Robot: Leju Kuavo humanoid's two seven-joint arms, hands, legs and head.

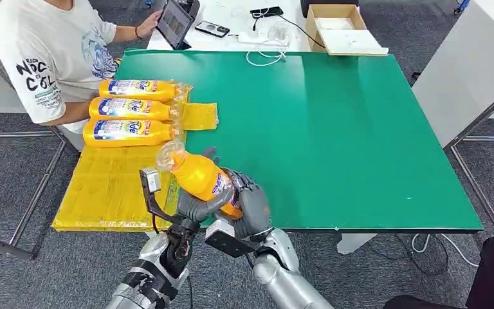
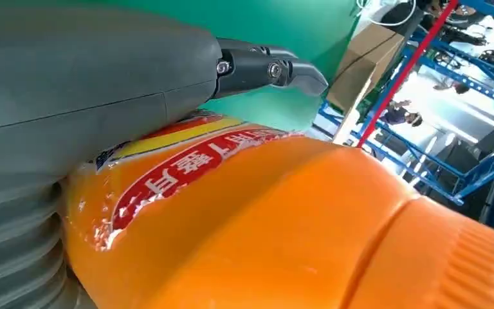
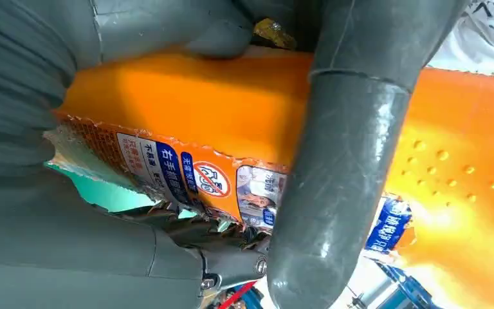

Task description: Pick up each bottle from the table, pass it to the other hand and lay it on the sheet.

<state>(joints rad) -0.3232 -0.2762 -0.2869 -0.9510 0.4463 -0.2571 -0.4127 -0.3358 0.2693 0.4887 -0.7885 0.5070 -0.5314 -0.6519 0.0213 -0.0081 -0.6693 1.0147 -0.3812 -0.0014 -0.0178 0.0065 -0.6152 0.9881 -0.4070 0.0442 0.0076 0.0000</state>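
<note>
An orange bottle [image 1: 199, 177] with a clear cap hangs tilted over the near left corner of the green table [image 1: 334, 129], cap pointing toward the yellow sheet [image 1: 103, 187]. My left hand [image 1: 196, 207] grips it from below and my right hand [image 1: 252, 205] wraps its base end. The left wrist view has the bottle [image 2: 283, 219] pressed against my left hand [image 2: 90, 96]. In the right wrist view my right hand [image 3: 341, 174] curls around the bottle [image 3: 219, 109]. Three more orange bottles [image 1: 132, 108] lie side by side on the sheet's far end.
A person in a white shirt [image 1: 45, 51] sits at the far left beside the sheet, holding a tablet [image 1: 175, 22]. A phone [image 1: 212, 28], cables and a cardboard box [image 1: 341, 27] sit on the white surface behind the table.
</note>
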